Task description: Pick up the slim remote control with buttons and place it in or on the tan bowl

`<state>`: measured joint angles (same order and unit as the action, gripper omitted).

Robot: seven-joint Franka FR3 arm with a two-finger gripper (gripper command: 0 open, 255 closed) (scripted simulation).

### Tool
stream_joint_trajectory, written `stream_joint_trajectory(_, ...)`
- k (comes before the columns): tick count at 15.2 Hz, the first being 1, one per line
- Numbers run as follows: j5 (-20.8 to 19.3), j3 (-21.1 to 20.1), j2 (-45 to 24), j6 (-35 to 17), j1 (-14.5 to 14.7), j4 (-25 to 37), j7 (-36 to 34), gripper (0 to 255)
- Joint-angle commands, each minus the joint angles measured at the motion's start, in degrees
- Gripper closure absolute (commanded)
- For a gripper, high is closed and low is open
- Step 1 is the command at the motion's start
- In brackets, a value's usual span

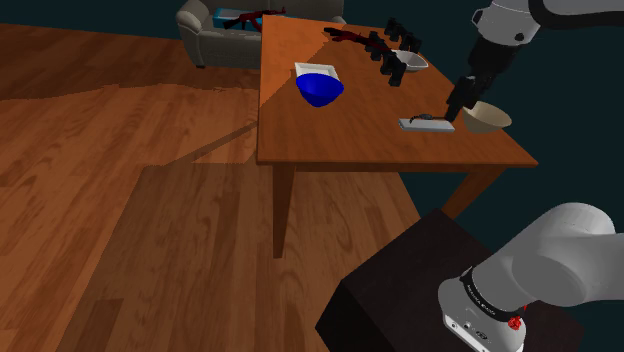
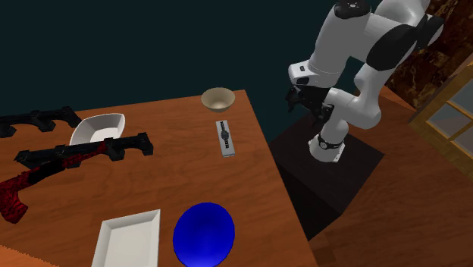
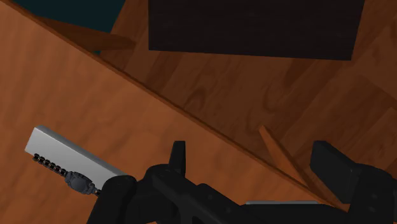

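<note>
The slim grey remote (image 1: 427,123) with dark buttons lies flat near the table edge closest to the stand. Right beside it stands the tan bowl (image 1: 485,118), upright and empty. My black gripper (image 1: 458,106) hangs high by the table edge on the stand's side, touching neither. In the second exterior view the remote (image 2: 224,139) lies just in front of the bowl (image 2: 217,98), and the gripper (image 2: 302,102) is raised off to the right. In the wrist view the gripper (image 3: 254,162) is open with nothing between its fingers, and the remote (image 3: 67,158) lies off to one side.
On the wooden table (image 1: 350,140) are a blue bowl (image 1: 320,89), a white tray (image 1: 315,70), a white bowl (image 1: 411,60) and long black and red gun-like objects (image 1: 372,44). A sofa (image 1: 215,30) stands behind. The dark stand (image 1: 420,290) is close to the table.
</note>
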<state>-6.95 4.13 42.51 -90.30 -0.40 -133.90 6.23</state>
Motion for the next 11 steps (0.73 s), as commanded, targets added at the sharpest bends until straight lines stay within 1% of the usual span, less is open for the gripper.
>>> stream_joint_trajectory(1,0.00,0.00,0.00,0.00,0.00,0.00,0.00,0)
stream_joint_trajectory(6,-4.54,8.29,-1.79,-6.00,0.68,-2.58,14.32,0)
stream_joint_trajectory(11,-7.64,16.79,-7.06,-12.62,2.03,-2.22,28.64,0)
